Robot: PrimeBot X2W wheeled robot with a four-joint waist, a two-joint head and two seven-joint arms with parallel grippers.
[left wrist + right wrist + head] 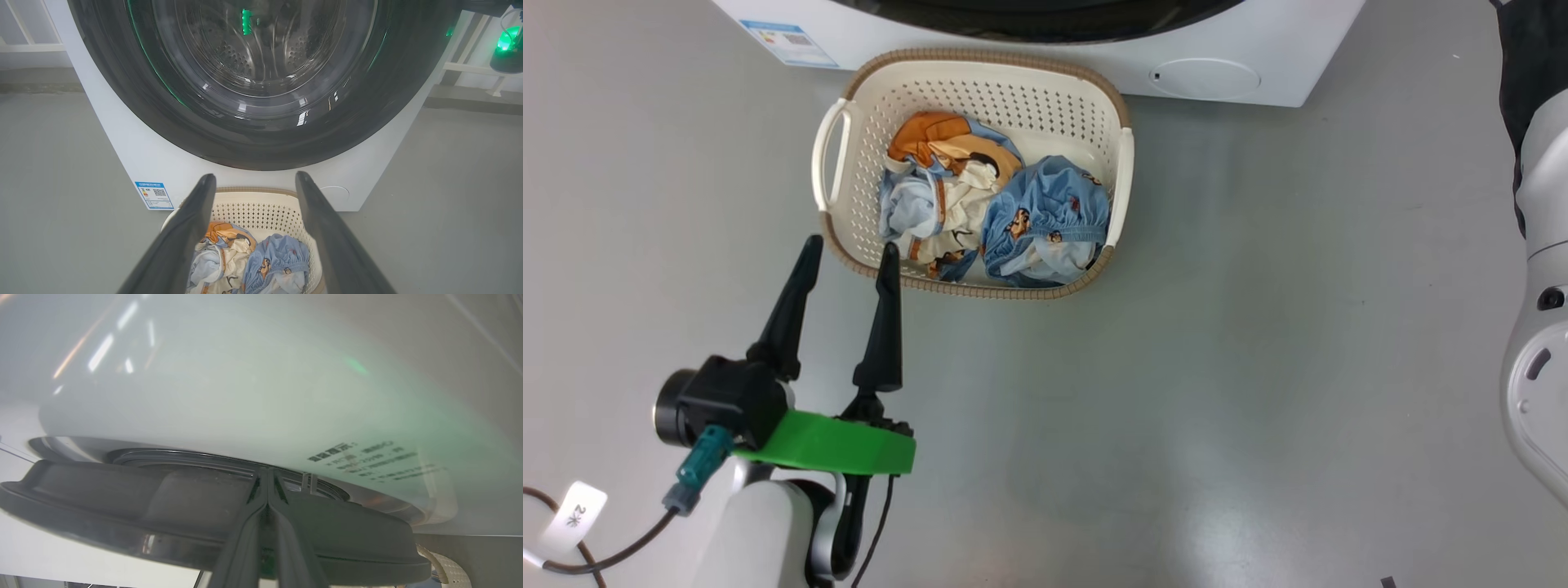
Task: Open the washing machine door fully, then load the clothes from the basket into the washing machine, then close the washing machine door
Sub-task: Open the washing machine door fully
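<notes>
The cream basket (1013, 94) stands on the floor against the white washing machine (1298, 49), with the blue, cream and orange clothes (1045, 216) piled inside. My left gripper (849, 245) is open and empty, its tips just over the basket's near left rim. The left wrist view looks over the clothes (278, 257) and basket (253, 210) at the glossy black washing machine door (261, 139). My right gripper (267, 472) is shut, fingers pressed together, tips at the seam between the dark door (122, 498) and the white front (245, 396).
A blue label sticker (788, 41) and a round white hatch (1205, 79) sit low on the machine's front. My right arm's pale forearm (1539, 327) runs along the right edge. Grey floor (1217, 367) lies open to the basket's right and in front of it.
</notes>
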